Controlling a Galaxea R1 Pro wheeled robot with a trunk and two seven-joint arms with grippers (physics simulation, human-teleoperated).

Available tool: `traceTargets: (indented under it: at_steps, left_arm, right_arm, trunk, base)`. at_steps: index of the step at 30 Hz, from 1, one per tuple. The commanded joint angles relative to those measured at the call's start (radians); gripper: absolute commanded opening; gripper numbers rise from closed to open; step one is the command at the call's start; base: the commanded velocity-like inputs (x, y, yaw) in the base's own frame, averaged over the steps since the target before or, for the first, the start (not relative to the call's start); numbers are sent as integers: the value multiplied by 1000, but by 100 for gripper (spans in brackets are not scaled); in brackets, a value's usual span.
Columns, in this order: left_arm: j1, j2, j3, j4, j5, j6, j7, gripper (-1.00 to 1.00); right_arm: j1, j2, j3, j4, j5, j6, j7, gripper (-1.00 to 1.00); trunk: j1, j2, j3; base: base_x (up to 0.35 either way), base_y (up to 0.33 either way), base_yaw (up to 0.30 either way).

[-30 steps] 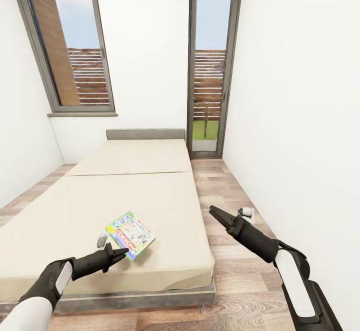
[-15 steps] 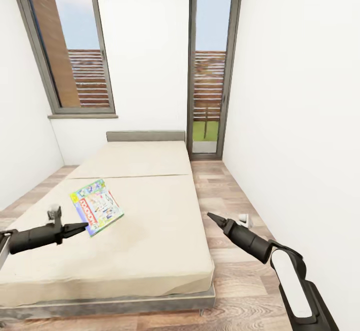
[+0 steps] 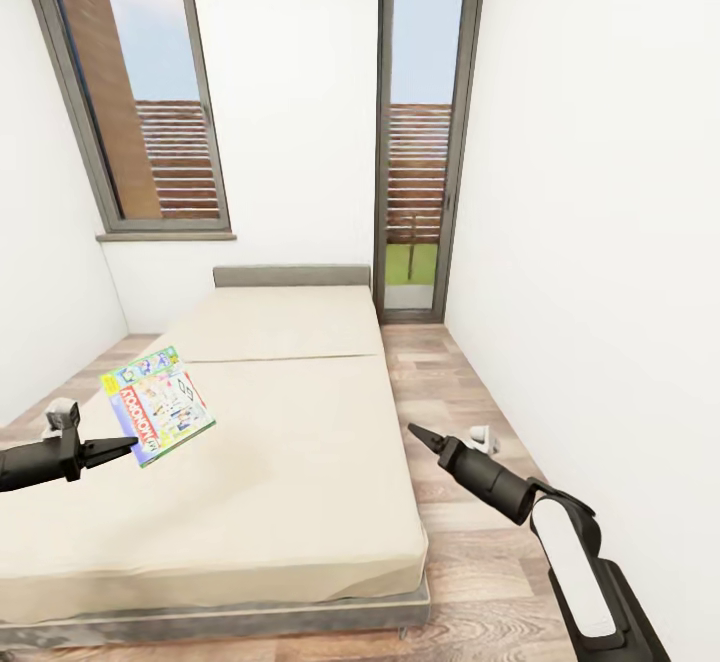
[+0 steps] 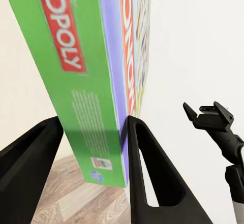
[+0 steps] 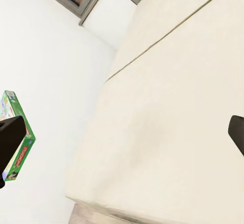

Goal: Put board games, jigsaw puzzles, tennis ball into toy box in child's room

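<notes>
Left gripper [image 3: 125,446] pinching one edge of the board game [image 3: 157,418], with the box squeezed between both black fingers [image 4: 147,168] in the left wrist view. Box held in the air, tilted, above the near left part of the bed [image 3: 300,412], touching nothing else. Right gripper [image 3: 413,433] free over the floor [image 3: 440,362] at the right side of the bed, its fingers spread wide open and carrying nothing.

Step in hand, as a judgement: carrying this game away toward the toy box. Better to keep the squeeze firm and to move slowly, because the hold sits on one edge only and the wide flat box could swing or slip out. Good also to keep the box level and away from the left wall during any turn.

Table and toy box outside these pictures, so the way to them impossible to judge. Left arm cut off at the left border of the head view. Small white thing [image 3: 481,435] by the right gripper's fingers part of the gripper itself. Lettering on the box readable only in part.
</notes>
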Motion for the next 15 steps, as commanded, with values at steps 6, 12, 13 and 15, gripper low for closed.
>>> traceTargets:
  at_steps: [6, 12, 13, 15]
  left_arm:
    - [0, 3, -1, 0, -1, 11, -4, -100]
    - [0, 4, -1, 0, -4, 11, -4, -100]
    - [0, 4, -1, 0, -4, 11, -4, -100]
    - [0, 4, -1, 0, -4, 11, -4, -100]
  right_arm:
    - [-1, -1, -5, 0, 1, 6, 12, 100]
    - [-1, 1, 2, -2, 2, -4, 9, 100]
    - [-1, 1, 3, -2, 2, -11, 8, 100]
    - [-1, 1, 4, -3, 2, -21, 8, 100]
  trunk:
    - [-23, 42, 18]
    - [-46, 84, 38]
    - [-50, 91, 42]
    - [-58, 105, 49]
  base:
    - [0, 0, 6]
    - [0, 0, 210]
    - [0, 0, 271]
    - [0, 0, 276]
